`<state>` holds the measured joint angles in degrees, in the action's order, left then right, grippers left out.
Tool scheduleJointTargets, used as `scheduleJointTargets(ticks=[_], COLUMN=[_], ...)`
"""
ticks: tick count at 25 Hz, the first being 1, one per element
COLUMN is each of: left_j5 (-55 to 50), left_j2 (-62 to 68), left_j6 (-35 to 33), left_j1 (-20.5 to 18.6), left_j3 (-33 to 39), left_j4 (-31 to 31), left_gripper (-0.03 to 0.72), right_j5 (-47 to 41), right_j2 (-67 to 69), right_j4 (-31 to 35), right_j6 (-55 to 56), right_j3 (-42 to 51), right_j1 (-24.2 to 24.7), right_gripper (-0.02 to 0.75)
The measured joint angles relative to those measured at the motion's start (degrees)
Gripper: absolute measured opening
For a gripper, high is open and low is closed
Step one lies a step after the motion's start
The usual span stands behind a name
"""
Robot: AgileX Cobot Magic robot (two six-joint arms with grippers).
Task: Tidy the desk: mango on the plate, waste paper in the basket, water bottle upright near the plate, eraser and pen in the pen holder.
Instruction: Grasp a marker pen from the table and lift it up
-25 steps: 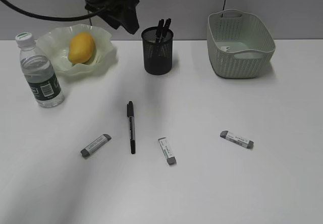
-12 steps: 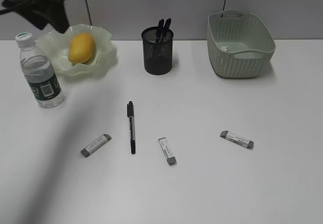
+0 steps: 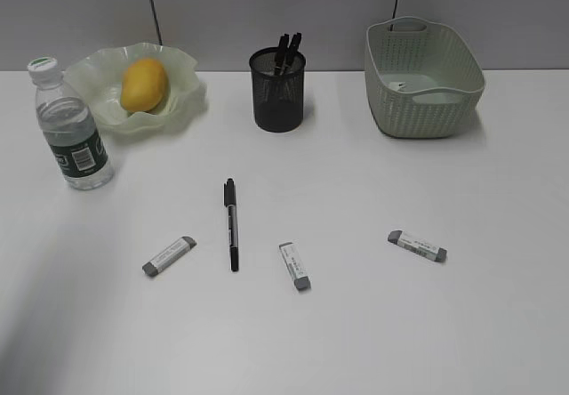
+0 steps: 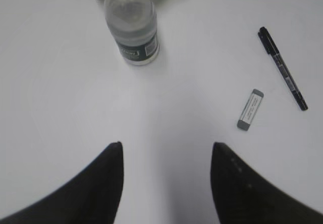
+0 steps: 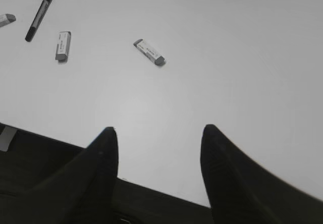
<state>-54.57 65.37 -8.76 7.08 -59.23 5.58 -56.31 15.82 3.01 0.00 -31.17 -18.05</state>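
The mango (image 3: 143,84) lies in the wavy-rimmed plate (image 3: 182,101) at the back left. The water bottle (image 3: 70,130) stands upright left of the plate and shows in the left wrist view (image 4: 132,26). The pen holder (image 3: 277,91) holds pens. The basket (image 3: 422,79) at the back right has something pale inside; I cannot tell if it is the waste paper. A black pen (image 3: 231,223) and three erasers (image 3: 169,256) (image 3: 294,266) (image 3: 417,246) lie on the desk. My left gripper (image 4: 166,151) and right gripper (image 5: 158,135) are open and empty. Neither shows in the exterior view.
The white desk (image 3: 373,181) spreads wide. Its front edge (image 5: 60,141) shows in the right wrist view, right under my right gripper. A grey wall panel stands behind the desk.
The left arm swung from above the pen holder to the far left over the plate, then left the exterior view. Nothing on the desk has moved.
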Motion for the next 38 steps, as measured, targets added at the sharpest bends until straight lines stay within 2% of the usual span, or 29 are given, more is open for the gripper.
scheduleJointTargets(ticks=[6,9,18,28,33,38], left_j5=[4.42,2.41,-9.25,-10.83,-10.88,-10.88], left_j2=[-19.91,-30.13,-51.03,-60.46,-60.58,-60.58], left_j6=[1.76,3.74,5.41,5.48,5.48,5.48], left_j1=[0.00,0.00,0.00,0.00,0.00,0.00], left_j3=[19.00,23.26,23.98,26.87,27.07,27.12], left_j4=[-0.11,-0.05,0.10,-1.84,-1.84,-1.84], left_gripper=[0.424,0.424,0.424,0.424,0.424,0.424], right_j5=[0.00,0.13,0.30,3.01,5.15,5.59], right_j2=[4.86,6.72,10.11,18.83,29.27,43.61], right_j4=[0.10,0.25,0.25,0.30,-0.36,-2.29], right_j6=[0.00,0.00,0.00,0.00,0.00,0.56], right_j3=[0.00,0.00,0.00,-0.84,-6.13,-15.63], right_j1=[0.00,0.00,0.00,0.00,0.00,0.00], right_gripper=[0.425,0.425,0.426,0.425,0.426,0.426])
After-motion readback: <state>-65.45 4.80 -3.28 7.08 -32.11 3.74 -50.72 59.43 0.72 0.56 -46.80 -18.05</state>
